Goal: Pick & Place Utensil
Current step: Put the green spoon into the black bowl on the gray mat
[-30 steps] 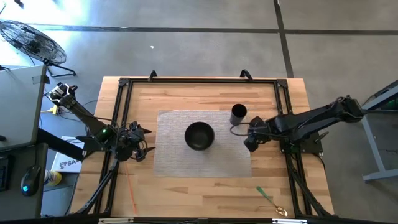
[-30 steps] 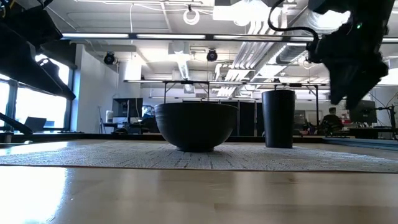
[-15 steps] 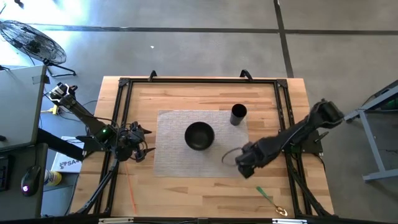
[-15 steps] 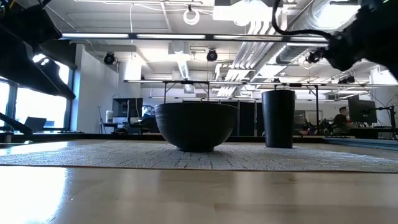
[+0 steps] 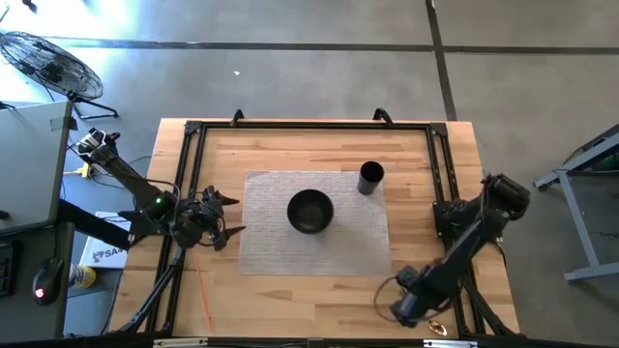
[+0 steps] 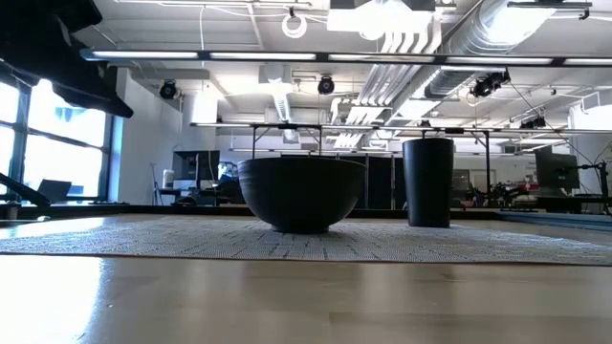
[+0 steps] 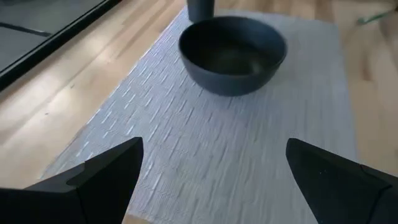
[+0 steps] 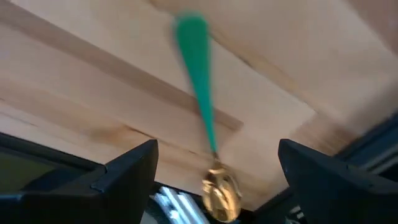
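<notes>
The spoon, with a green handle (image 8: 198, 81) and a gold bowl (image 8: 219, 190), lies flat on the wooden table by its near right corner; the high view shows only its gold bowl (image 5: 438, 329) past the arm. My right gripper (image 5: 404, 307) hovers over the spoon, open, with one finger on either side of it (image 8: 217, 149) and touching nothing. A dark bowl (image 5: 309, 211) and a dark cup (image 5: 370, 178) stand on a grey woven mat (image 5: 280, 246). My left gripper (image 5: 221, 230) waits open at the mat's left edge, facing the bowl (image 7: 233, 53).
Black frame rails (image 5: 184, 193) run along the table's left, far and right sides, and one rail lies just beyond the spoon's bowl. The low view shows the bowl (image 6: 300, 191) and the cup (image 6: 427, 182) upright on the mat. Bare wood lies between the mat and the near edge.
My right gripper has swung from beside the cup toward the table's near edge and somewhat to the right, ending over the spoon. It has left the low view. The bowl, cup and spoon have stayed in place.
</notes>
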{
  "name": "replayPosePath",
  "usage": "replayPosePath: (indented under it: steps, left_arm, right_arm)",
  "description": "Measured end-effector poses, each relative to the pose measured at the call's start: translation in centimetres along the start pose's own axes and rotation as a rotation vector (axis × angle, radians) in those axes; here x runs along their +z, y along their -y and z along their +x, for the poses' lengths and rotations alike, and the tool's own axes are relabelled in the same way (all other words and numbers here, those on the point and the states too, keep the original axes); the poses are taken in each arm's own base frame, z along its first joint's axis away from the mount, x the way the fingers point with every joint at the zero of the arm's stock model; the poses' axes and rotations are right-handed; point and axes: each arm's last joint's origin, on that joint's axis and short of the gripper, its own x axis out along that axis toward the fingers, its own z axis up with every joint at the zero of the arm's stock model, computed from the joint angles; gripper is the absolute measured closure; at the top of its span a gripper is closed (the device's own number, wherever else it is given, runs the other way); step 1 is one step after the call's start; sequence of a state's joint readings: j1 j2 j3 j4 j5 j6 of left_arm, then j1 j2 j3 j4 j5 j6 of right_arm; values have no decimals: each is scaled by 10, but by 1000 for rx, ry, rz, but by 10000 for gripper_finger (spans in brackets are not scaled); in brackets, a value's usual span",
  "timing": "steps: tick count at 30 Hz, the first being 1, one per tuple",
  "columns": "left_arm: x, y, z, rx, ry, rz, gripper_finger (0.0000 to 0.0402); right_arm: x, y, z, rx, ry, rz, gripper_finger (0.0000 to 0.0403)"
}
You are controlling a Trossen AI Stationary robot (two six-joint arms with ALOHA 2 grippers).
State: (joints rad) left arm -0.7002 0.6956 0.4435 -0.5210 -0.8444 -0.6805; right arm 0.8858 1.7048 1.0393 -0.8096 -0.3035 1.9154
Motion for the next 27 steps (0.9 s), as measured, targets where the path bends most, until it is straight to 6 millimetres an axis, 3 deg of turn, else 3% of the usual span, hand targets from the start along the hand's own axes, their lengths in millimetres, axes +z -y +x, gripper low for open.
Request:
replayPosePath:
  steps: [11,27]
  left_arm:
    - [7,6,0,-44,47,-76,12]
    - [7,6,0,-52,50,-87,12]
  right_arm:
    - [-26,4,25,-20,10,-27,91]
    - [-37,9,33,6,82,-57,226]
